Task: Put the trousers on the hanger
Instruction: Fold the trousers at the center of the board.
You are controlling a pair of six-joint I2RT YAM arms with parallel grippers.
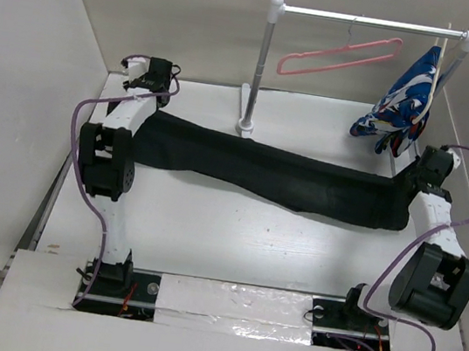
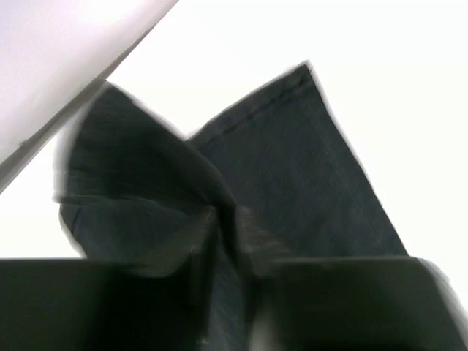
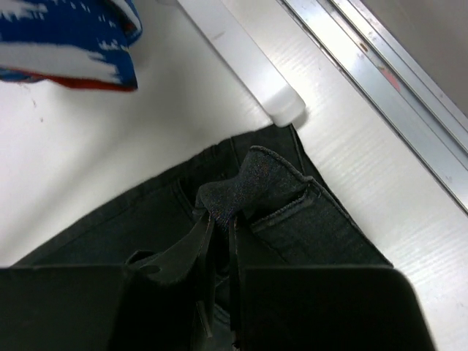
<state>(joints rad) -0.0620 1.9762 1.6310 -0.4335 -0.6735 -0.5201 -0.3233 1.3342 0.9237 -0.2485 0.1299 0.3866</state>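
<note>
1. Across the middle of the table (image 1: 208,233), in the top view, the trousers (image 1: 278,178) lie stretched out as one long dark band. They run from about 10 o'clock down to about 3 o'clock of the picture.
2. At the 10 o'clock end, the left gripper (image 1: 155,104) meets the fabric. In the left wrist view, which is blurred, its fingers (image 2: 191,245) are slightly parted at a raised fold of the trousers (image 2: 292,168), with a hemmed corner standing up towards 1 o'clock.
3. At the 3 o'clock end, the right gripper (image 1: 408,186) comes down onto the cloth. Its wrist view shows the right gripper (image 3: 219,227) closed tight on a puckered bit of the trousers (image 3: 307,227), which bunches up just above the fingertips.
4. The hanger (image 1: 340,57) hangs tilted by its hook on the bar of the rail stand (image 1: 258,64), at about 1 o'clock of the top view. It is well apart from the trousers and from both grippers.
5. A patterned garment (image 1: 405,99) in blue, white and red hangs from the same stand at 2 o'clock, just above the right wrist.
6. In the right wrist view the stand's white foot (image 3: 248,66) ends just beside the trouser edge, at 12 o'clock from the pinch.
</note>
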